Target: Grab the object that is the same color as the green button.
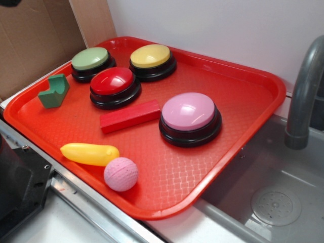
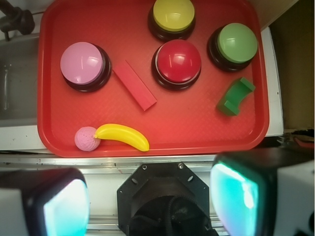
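Note:
The dark green notched block (image 1: pixel 53 91) lies on the red tray (image 1: pixel 238 106) near its left edge; in the wrist view it shows (image 2: pixel 236 96) at the tray's right side. The pale green button (image 1: pixel 91 61) stands behind it, also seen in the wrist view (image 2: pixel 236 44). My gripper (image 2: pixel 150 199) is open and empty, high above the counter in front of the tray, its two fingers wide apart at the bottom of the wrist view. The gripper does not show in the exterior view.
On the tray stand a red button (image 1: pixel 114 86), a yellow button (image 1: pixel 152 59), a pink button (image 1: pixel 190 117), a red rectangular block (image 1: pixel 130 115), a yellow banana (image 1: pixel 90 153) and a pink ball (image 1: pixel 121 173). A sink with a grey faucet (image 1: pixel 304 96) lies to the right.

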Tool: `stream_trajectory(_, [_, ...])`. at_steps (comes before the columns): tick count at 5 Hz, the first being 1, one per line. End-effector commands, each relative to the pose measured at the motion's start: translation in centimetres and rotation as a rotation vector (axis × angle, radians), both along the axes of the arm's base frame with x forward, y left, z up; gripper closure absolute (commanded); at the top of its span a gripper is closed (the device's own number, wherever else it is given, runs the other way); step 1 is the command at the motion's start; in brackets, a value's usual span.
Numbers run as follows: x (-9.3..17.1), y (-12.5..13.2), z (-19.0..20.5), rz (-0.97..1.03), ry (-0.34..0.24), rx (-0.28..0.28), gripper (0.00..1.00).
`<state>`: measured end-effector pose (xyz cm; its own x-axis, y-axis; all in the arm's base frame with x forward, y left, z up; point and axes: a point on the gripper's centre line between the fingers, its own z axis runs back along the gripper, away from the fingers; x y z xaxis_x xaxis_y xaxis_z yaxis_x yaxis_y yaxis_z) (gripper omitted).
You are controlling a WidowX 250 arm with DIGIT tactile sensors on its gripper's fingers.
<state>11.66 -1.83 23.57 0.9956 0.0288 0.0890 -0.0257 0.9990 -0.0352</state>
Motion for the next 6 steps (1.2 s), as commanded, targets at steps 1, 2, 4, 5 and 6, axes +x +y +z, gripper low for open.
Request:
stream_trajectory(1, [0.0,0.0,0.0,0.0,0.0,0.0,0.0])
stream_trajectory(2, [0.6,2.3,-0.9,0.094,0.001,-0.075,0.0])
stream_trajectory(4, [2.4,8.2,-4.8,0.347,-0.005,-0.105,0.0])
stream_trajectory(5, [2.7,10.6,-7.0,0.454,-0.024,-0.108,0.0])
stream_trajectory(6, [2.8,12.1,-9.2,0.567,-0.052,-0.066,0.0])
